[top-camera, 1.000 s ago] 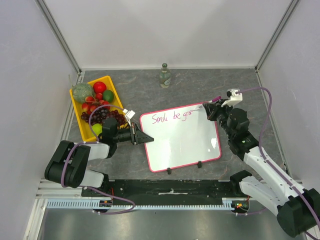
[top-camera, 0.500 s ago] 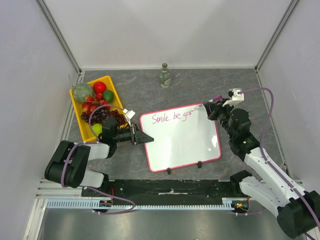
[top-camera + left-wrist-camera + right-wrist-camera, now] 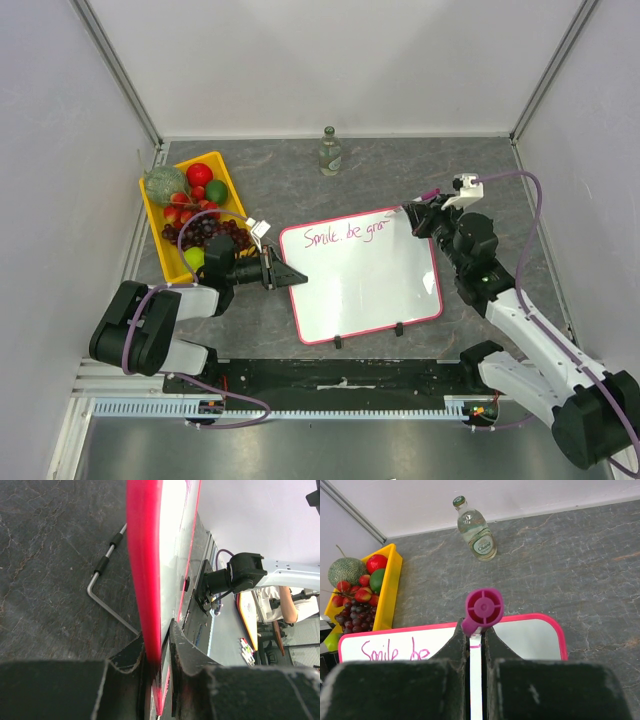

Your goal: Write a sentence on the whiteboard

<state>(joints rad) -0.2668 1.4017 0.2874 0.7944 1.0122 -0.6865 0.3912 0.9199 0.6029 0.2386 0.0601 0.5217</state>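
While the whiteboard [image 3: 365,285] rests on a wire stand on the dark stone-pattern table [image 3: 290,180], right of centre, with two black clips [image 3: 337,342] on its near edge, the left gripper [image 3: 288,275] reaches in low from the left and meets the board's left edge; left wrist view: both fingers [image 3: 127,657] pressed onto the pink-red rim [image 3: 145,555], one on each face, jaws pinching the board. Right gripper [image 3: 420,214] sits over the board's far right corner, closed on a marker [image 3: 431,195]; right wrist view: white barrel clamped between the two fingers [image 3: 457,642], magenta end cap [image 3: 484,607] facing the camera, tip hidden below. Whether the tip touches the surface cannot be told. Sentence [image 3: 345,235] runs along the far edge of the board in thin pink cursive, legible as "Smile. be gra", with its last letter just beside the marker. Yellow tray [image 3: 148,212] of fruit stands at far left, close to the board. Glass bottle [image 3: 329,152] stands upright near the back wall, beyond the board
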